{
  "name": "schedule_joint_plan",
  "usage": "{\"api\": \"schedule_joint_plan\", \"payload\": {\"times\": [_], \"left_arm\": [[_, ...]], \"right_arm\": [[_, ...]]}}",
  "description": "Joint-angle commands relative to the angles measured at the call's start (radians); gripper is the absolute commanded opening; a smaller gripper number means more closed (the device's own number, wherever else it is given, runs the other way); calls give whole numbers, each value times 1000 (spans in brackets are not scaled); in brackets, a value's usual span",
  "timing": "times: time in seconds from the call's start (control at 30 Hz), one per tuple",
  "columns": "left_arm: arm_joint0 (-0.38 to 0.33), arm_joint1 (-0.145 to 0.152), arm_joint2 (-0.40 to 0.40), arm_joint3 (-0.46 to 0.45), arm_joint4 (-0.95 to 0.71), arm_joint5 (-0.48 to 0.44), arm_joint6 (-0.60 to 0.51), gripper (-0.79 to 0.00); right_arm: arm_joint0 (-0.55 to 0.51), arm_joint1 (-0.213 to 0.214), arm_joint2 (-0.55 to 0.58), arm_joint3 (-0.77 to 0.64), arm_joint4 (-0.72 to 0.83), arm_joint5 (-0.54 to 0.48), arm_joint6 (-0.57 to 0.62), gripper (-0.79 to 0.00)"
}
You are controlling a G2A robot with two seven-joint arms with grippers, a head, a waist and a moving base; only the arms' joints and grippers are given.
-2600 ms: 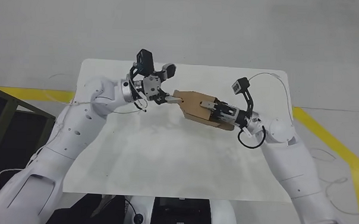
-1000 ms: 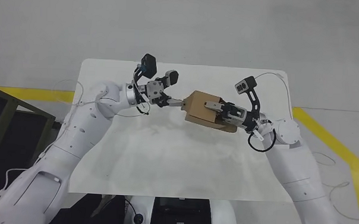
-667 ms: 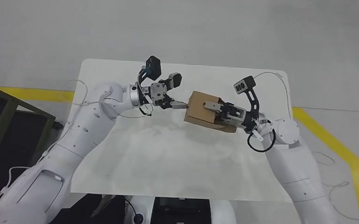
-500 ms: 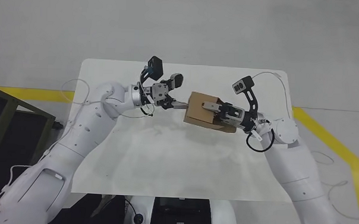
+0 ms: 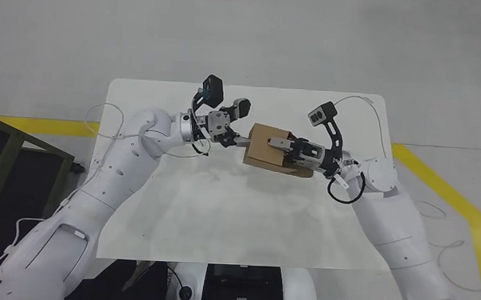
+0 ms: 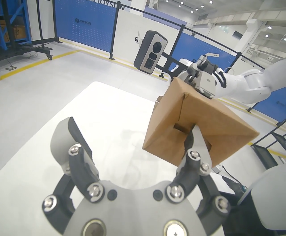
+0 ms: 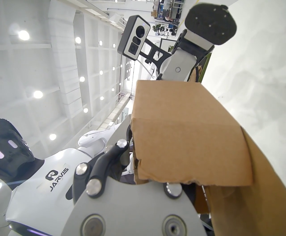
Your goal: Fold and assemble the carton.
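Observation:
A brown carton (image 5: 266,148) is held above the white table (image 5: 167,203), squared up into a box shape. My right gripper (image 5: 293,146) is shut on the carton's (image 7: 185,134) wall at the open end, one finger outside, the other hidden inside. My left gripper (image 5: 235,124) is open at the opposite end. In the left wrist view one of its fingertips (image 6: 196,136) presses into a slot on the carton's (image 6: 190,111) folded end face; the other finger (image 6: 71,134) stands apart in the air.
The table's front half (image 5: 222,229) is bare white surface. A dark rack (image 5: 9,154) stands off the table's left side, and yellow floor tape (image 5: 442,193) runs past the right side.
The left gripper has moved only a little, and one finger touches the carton's end. The carton has gone from a flatter shape to a squarer box in the right gripper's hold.

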Motion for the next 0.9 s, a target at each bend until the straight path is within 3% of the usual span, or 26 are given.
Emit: {"api": "schedule_joint_plan", "payload": {"times": [0.0, 0.33, 0.53, 0.7, 0.87], "left_arm": [[-1, 0, -1, 1, 2, 0, 2, 0], [33, 25, -98, 35, 48, 0, 54, 0], [72, 44, -154, 4, 143, 0, 105, 0], [122, 71, -191, -51, 282, 0, 181, 0], [166, 98, -243, -22, 318, 0, 243, 0]], "right_arm": [[-1, 0, 1, -1, 0, -2, 1, -785], [5, 5, 16, 33, -42, 23, -8, -785], [37, -1, -25, 109, -127, 22, -37, -785], [87, -20, -95, 228, -190, -46, -60, -785], [144, -51, -176, 351, -199, -130, -63, -785]]}}
